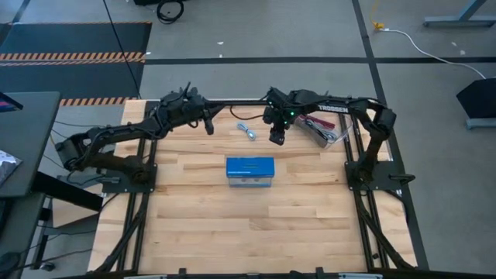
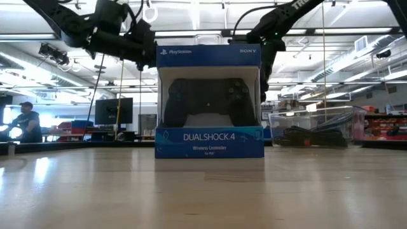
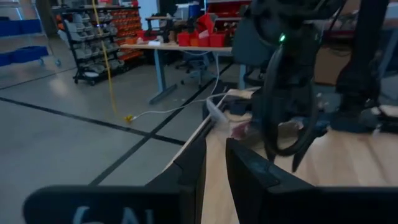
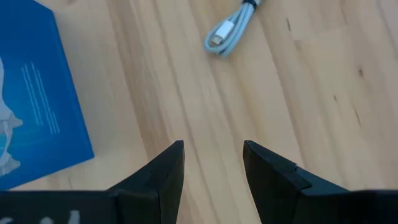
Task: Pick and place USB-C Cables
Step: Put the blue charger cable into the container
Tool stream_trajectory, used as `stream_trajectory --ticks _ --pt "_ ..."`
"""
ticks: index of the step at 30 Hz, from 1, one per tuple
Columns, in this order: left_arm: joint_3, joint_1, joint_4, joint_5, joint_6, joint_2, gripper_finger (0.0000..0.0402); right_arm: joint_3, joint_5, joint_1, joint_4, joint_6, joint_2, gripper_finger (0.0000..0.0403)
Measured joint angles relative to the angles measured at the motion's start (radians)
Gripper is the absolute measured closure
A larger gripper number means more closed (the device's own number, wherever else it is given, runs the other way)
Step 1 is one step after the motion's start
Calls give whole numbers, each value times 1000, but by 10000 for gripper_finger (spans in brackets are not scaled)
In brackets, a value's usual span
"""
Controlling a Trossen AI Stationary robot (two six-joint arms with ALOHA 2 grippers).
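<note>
One pale blue-white USB-C cable bundle (image 1: 248,130) (image 4: 230,30) lies flat on the wooden table near its far edge. More cable bundles, dark and red (image 1: 315,122) (image 2: 310,135), lie inside the clear plastic bin (image 1: 332,133). My right gripper (image 1: 277,138) (image 4: 212,149) hovers open above bare wood, between the loose cable and the bin, and touches nothing. My left gripper (image 1: 208,126) (image 3: 216,165) waits above the table's far left part, with a narrow gap between its fingers and nothing in it.
A blue DualShock 4 box (image 1: 249,171) (image 2: 210,102) stands at the table's middle, on the near side of the right gripper. The clear bin (image 2: 280,124) sits at the far right. Bare wood (image 1: 256,232) stretches across the near half. A person (image 2: 25,121) sits far off in the room.
</note>
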Motion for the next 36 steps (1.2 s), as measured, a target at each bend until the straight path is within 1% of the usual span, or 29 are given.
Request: stream_trajectory --ticks 5,9,13,15,17,19,22,25,31,36 --pt "-10 38 -9 7 29 0 333 0 -3 3 9 -1 4 231" --pt "-10 81 -19 46 39 3 333 0 -13 20 11 -5 4 232" --pt "-10 125 -27 61 39 3 333 0 -28 32 27 -103 4 231" --pt "-10 146 -38 61 39 3 333 0 -27 36 68 -119 4 231" --pt "-10 162 -66 61 40 4 333 0 -19 40 125 -77 4 232" --pt "-10 176 -87 61 45 5 333 0 0 42 177 -1 4 233" --pt "-10 194 -118 61 87 5 333 0 12 45 203 64 4 233" --pt "-10 209 -127 61 111 5 333 0 54 56 213 118 7 233" --pt "-10 226 -151 79 143 5 333 -1 56 96 234 188 67 233" --pt "-10 235 -174 79 145 5 333 11 52 107 306 244 126 234"
